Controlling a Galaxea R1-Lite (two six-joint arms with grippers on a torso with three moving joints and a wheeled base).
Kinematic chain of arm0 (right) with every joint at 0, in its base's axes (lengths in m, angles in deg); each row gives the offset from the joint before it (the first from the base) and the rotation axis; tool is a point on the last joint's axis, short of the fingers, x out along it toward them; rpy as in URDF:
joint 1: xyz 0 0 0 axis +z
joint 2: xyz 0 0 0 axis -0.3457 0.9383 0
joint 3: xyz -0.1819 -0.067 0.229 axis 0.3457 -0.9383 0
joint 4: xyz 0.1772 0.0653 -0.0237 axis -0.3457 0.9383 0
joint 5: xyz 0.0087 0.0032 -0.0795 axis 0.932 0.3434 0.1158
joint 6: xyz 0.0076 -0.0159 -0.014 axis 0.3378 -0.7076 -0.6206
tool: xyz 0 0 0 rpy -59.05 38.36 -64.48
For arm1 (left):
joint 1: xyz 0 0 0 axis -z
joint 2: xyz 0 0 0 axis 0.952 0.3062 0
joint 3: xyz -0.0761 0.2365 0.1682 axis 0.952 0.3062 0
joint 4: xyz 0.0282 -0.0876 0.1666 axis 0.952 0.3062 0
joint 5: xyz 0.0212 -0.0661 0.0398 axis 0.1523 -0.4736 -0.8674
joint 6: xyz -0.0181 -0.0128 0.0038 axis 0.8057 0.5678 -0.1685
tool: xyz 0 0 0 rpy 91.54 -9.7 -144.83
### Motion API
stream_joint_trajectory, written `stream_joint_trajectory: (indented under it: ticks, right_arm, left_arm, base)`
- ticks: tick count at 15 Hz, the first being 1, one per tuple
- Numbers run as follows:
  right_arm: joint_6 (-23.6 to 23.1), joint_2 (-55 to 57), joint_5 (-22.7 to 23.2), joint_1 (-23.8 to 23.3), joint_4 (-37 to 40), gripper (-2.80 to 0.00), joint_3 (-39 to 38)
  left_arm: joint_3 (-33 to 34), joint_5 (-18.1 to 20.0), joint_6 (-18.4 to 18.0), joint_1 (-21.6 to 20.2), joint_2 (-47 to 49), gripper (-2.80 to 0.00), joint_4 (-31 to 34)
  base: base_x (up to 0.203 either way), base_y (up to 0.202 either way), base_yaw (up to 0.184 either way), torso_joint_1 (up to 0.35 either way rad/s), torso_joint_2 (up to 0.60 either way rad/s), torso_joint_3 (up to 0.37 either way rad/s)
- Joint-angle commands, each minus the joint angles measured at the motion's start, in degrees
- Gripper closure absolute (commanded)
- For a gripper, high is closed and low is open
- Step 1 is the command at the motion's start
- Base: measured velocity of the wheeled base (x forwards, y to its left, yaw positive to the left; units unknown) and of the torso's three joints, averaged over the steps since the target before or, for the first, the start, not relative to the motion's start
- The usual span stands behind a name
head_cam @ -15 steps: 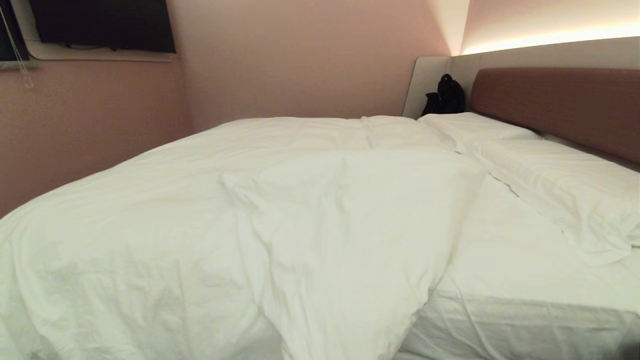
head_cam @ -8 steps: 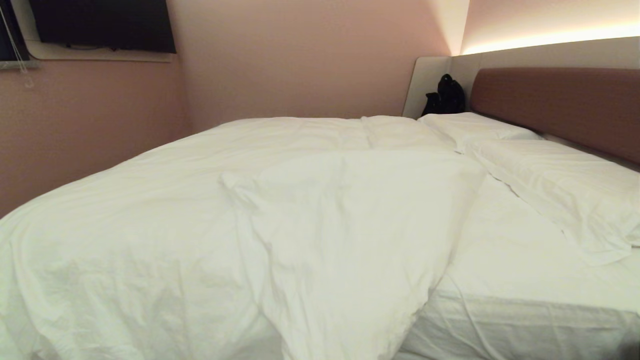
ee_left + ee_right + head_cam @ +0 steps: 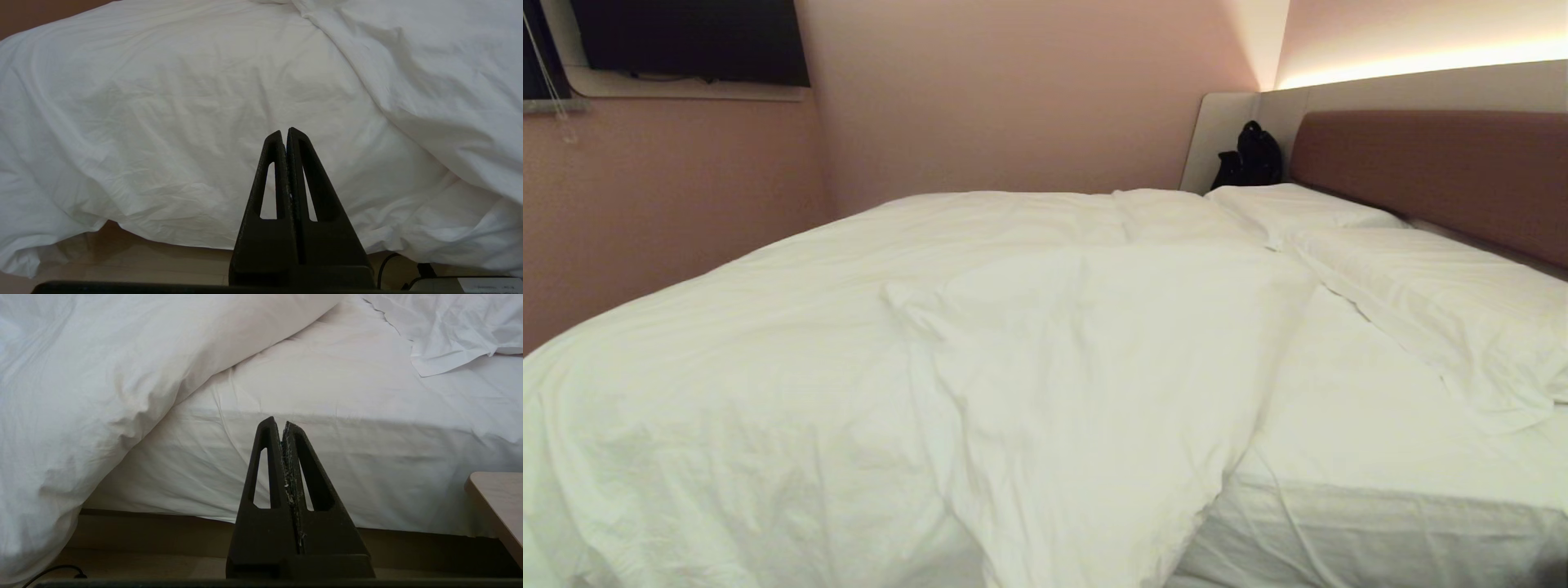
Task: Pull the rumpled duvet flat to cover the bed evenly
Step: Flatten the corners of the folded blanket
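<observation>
The white puffy duvet (image 3: 866, 343) lies rumpled over the left and middle of the bed (image 3: 1380, 490), with one flap folded back across the middle (image 3: 1111, 384). On the right the bare mattress sheet shows beside the pillows. Neither gripper appears in the head view. In the left wrist view my left gripper (image 3: 284, 132) is shut and empty, short of the duvet (image 3: 184, 122) hanging over the bed's near side. My right gripper (image 3: 278, 424) is shut and empty, facing the sheeted mattress side (image 3: 367, 465) next to the duvet's hanging edge (image 3: 81, 416).
Two white pillows (image 3: 1437, 302) lie against the brown headboard (image 3: 1445, 175). A black bag (image 3: 1250, 157) sits in the far corner. A pale wooden tabletop (image 3: 496, 498) stands close by my right gripper. A cable (image 3: 388, 265) lies on the floor below the duvet.
</observation>
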Motion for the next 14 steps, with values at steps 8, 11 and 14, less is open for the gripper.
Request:
stream_joint_trajectory:
  ticks: [8,11,14]
  right_arm:
    - [0.0,0.0,0.0,0.0,0.0,0.00,0.0]
    - [0.0,0.0,0.0,0.0,0.0,0.00,0.0]
    - [0.0,0.0,0.0,0.0,0.0,0.00,0.0]
  left_arm:
    - [0.0,0.0,0.0,0.0,0.0,0.00,0.0]
    - [0.0,0.0,0.0,0.0,0.0,0.00,0.1]
    - [-0.1,0.0,0.0,0.0,0.0,0.00,0.1]
  base:
    - [0.000,0.000,0.000,0.000,0.00,0.000]
    - [0.000,0.000,0.000,0.000,0.00,0.000]
    - [0.000,0.000,0.000,0.000,0.00,0.000]
